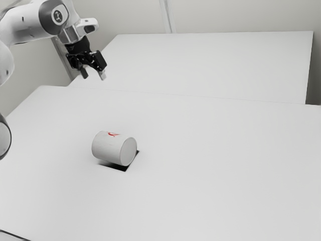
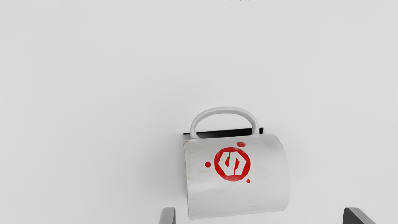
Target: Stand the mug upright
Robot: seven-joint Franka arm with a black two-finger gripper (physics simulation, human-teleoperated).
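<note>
Mug: we have it tipped over, lying on its side on the white table (image 1: 210, 175); the mug (image 1: 108, 147) is not upright.
Mug end: we see one round end turned toward the exterior view's right.
Handle: we get a loop handle (image 2: 224, 109) along the mug's side that is farther from the fingertips in the wrist view.
Print: we note a red round logo (image 2: 232, 164) with small red dots around it, on the mug's wall.
Gripper: we mark the gripper (image 1: 94, 76) wide open, fingers well apart, holding nothing.
Gripper position: we see it up in the air toward the exterior view's left, well apart from the mug, no contact.
Dark patch: we log a black patch (image 1: 120, 167) at the mug's underside.
Arm: we see the white arm (image 1: 25, 22) coming in from the exterior view's upper left.
</note>
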